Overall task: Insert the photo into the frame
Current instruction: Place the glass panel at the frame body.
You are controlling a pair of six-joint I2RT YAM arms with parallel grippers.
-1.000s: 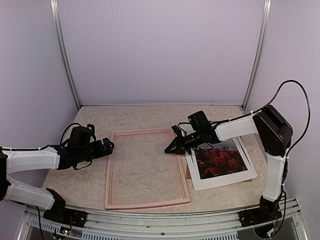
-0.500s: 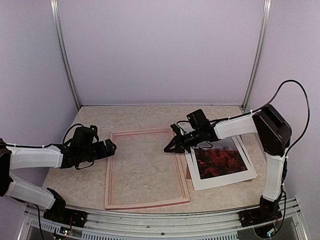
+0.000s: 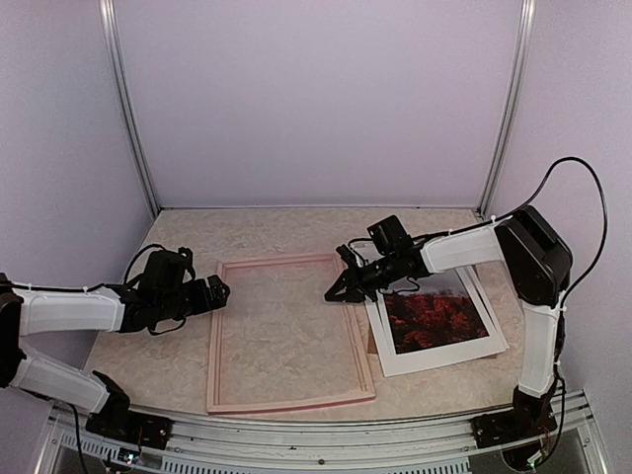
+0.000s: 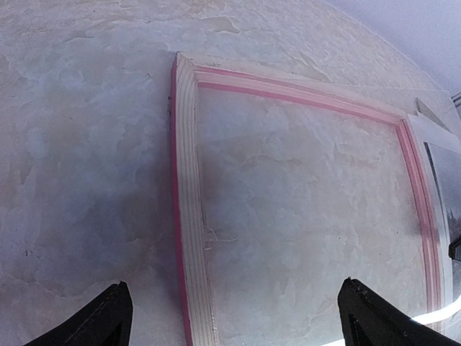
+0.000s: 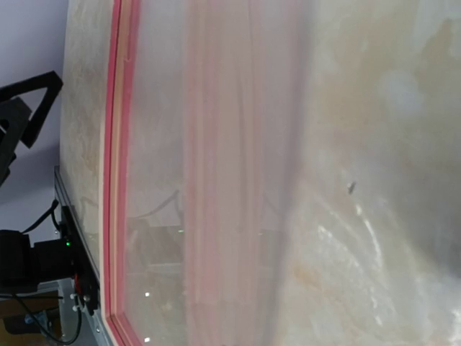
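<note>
The frame (image 3: 216, 341) lies flat on the table with its pale pinkish back up, and its glass shows the tabletop through it. To its right lies the photo (image 3: 434, 321), face up, red foliage inside a white border. My left gripper (image 3: 219, 292) is open over the upper left rail. In the left wrist view that rail (image 4: 189, 216) runs between the fingertips (image 4: 108, 321). My right gripper (image 3: 336, 294) is shut, its tip at the upper right rail. The right wrist view shows a blurred close rail (image 5: 230, 180) and the far rail (image 5: 115, 180), not its own fingers.
A brown board edge (image 3: 372, 342) shows under the photo's left side. Pale walls with metal corner posts (image 3: 504, 109) close in the table's back and sides. A metal rail (image 3: 296, 434) runs along the near edge between the arm bases.
My left gripper has hardly moved. The right arm, the frame and the photo have hardly moved.
</note>
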